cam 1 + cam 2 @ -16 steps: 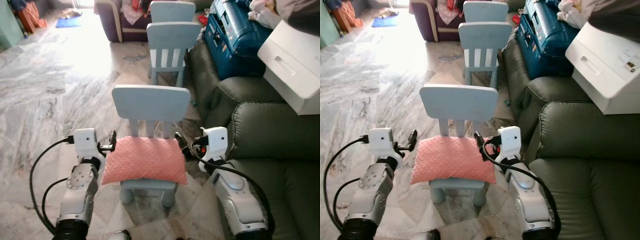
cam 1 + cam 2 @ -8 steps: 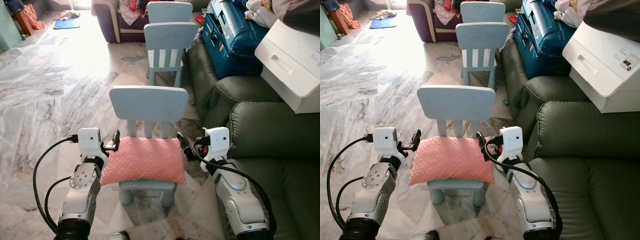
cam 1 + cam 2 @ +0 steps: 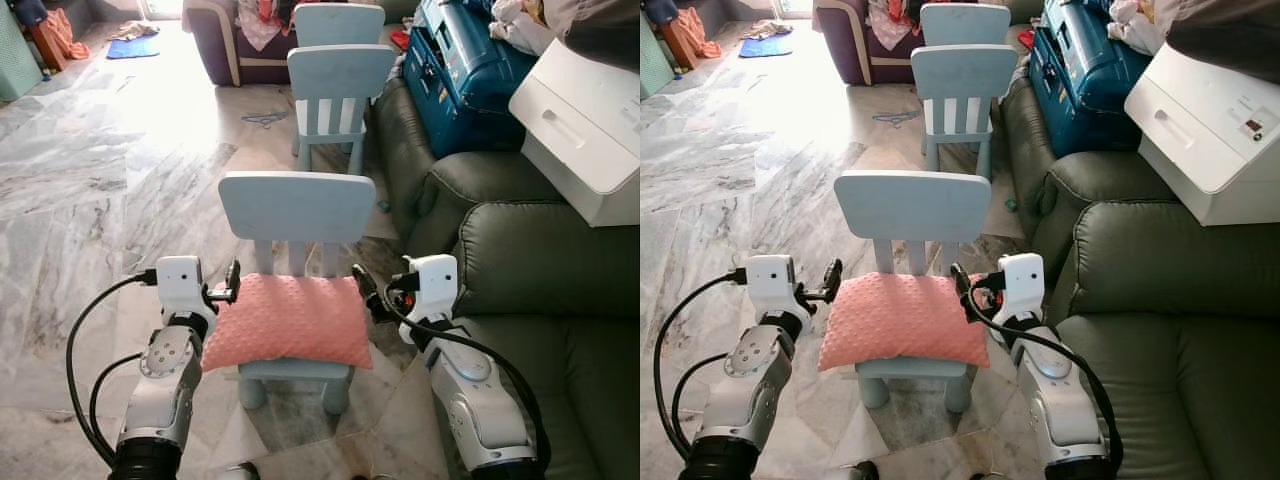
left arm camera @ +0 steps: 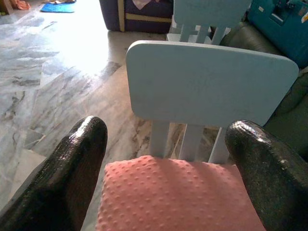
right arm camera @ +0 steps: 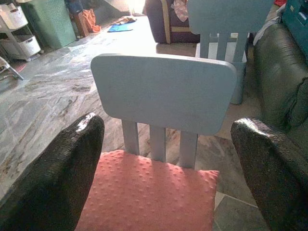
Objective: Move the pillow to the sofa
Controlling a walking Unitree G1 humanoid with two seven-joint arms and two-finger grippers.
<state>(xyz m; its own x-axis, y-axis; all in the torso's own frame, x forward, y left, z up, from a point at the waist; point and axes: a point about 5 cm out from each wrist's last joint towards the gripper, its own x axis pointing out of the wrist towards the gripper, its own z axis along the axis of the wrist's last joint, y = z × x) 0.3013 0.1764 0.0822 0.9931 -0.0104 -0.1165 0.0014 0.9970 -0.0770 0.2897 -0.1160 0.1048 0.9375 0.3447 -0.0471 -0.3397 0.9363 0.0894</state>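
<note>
A salmon-pink dotted pillow [image 3: 288,320] lies flat on the seat of a small light-blue child's chair [image 3: 300,205] right in front of me. My left gripper [image 3: 229,283] is at the pillow's left end and my right gripper [image 3: 361,290] at its right end. Both are open, with the fingers pointing toward the chair back. In the left wrist view the fingers [image 4: 72,168] spread wide, with the pillow [image 4: 178,197] low between them. The right wrist view shows the same wide-spread fingers [image 5: 62,173] above the pillow [image 5: 149,192]. The dark green sofa [image 3: 545,290] stands directly to the right of the chair.
Two more light-blue chairs [image 3: 343,75] stand in a row behind the first. A blue suitcase [image 3: 470,70] and a white box-like appliance [image 3: 590,130] rest on the sofa's far end. A purple sofa [image 3: 235,40] stands at the back. Marble floor [image 3: 100,180] stretches to the left.
The camera shifted a little over the last second. Both grippers still flank the pillow's ends, and the pillow lies in the same place on the chair.
</note>
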